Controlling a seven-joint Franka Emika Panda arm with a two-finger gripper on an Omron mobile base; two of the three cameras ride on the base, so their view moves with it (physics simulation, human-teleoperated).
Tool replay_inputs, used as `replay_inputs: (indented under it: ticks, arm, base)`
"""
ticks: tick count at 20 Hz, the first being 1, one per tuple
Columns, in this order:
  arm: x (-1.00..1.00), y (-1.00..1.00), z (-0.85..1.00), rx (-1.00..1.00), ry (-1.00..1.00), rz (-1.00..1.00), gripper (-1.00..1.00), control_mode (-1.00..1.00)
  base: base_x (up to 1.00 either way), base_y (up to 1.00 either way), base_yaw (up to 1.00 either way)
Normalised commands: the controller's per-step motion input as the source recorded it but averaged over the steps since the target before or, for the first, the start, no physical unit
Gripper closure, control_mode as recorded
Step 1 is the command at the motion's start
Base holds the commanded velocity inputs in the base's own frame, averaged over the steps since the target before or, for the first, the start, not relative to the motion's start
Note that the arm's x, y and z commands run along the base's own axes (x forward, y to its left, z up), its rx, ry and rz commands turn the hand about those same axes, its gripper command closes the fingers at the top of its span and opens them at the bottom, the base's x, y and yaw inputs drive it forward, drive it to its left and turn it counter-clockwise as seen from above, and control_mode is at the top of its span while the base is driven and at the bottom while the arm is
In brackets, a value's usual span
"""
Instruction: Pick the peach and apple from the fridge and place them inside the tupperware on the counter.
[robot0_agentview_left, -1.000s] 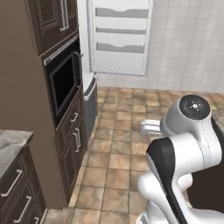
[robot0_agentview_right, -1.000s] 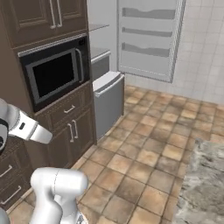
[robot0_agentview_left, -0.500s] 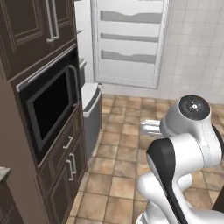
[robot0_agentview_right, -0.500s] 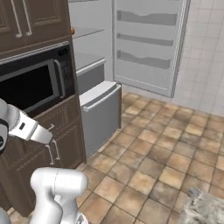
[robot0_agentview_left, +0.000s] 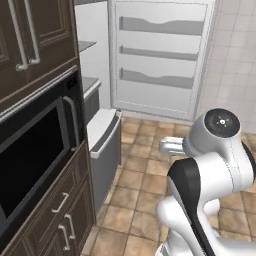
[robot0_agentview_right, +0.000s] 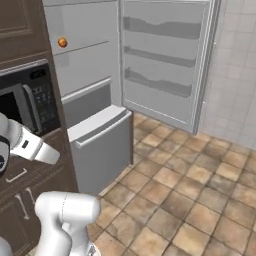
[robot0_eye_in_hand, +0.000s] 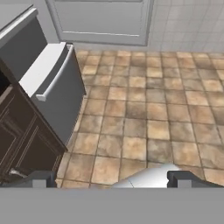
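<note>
- Fridge (robot0_agentview_right: 90, 100) is standing open ahead; door (robot0_agentview_right: 165, 65) w/ racks is swung wide, freezer drawer (robot0_agentview_right: 102, 145) is sticking out low over the tiled floor (robot0_agentview_right: 200, 200).
- One small orange round fruit (robot0_agentview_right: 62, 42) is sitting on an upper fridge shelf, near the left inner edge in the right base view. Too small to tell whether peach or apple. Second fruit, tupperware, counter: can't place them from these pics.
- Gripper (robot0_eye_in_hand: 109, 180): both tips are showing at the bottom of the hand view, set wide apart, nothing between them. Judged: empty, fully spread.
- Hand cam is looking down at floor and the drawer front, not at the shelf.
- Key relation: fruit is lying well above and ahead-left of the jaws, well apart. Arm (robot0_agentview_left: 210, 170) is folded close over the base, hand pointing forward and down.
- Judged step: approach phase, no fruit picked yet.
- Next move calls for: raising the hand to shelf height, aiming jaws horizontally into the fridge. Fruit is round, so no long axis to align with.
- Risk: microwave (robot0_agentview_right: 20, 105) and cabinet on the left, drawer below; reach path is narrow.
</note>
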Motion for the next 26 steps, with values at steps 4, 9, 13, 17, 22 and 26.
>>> replay_inputs:
  ticks: [4, 9, 13, 17, 22, 26]
  arm:
    - [0.00, 0.00, 0.00, 0.00, 0.00, 0.00, -1.00, 1.00]
    - [0.00, 0.00, 0.00, 0.00, 0.00, 0.00, -1.00, 1.00]
    - [0.00, 0.00, 0.00, 0.00, 0.00, 0.00, -1.00, 1.00]
    - [0.00, 0.00, 0.00, 0.00, 0.00, 0.00, -1.00, 1.00]
    - [0.00, 0.00, 0.00, 0.00, 0.00, 0.00, -1.00, 1.00]
    - [0.00, 0.00, 0.00, 0.00, 0.00, 0.00, -1.00, 1.00]
  base:
    - [1.00, -0.40, 0.22]
    - [1.00, -0.31, 0.34]
    - [1.00, -0.18, 0.54]
    - [1.00, -0.16, 0.66]
    - [0.99, -0.20, 0.64]
    - [0.80, -0.32, 0.59]
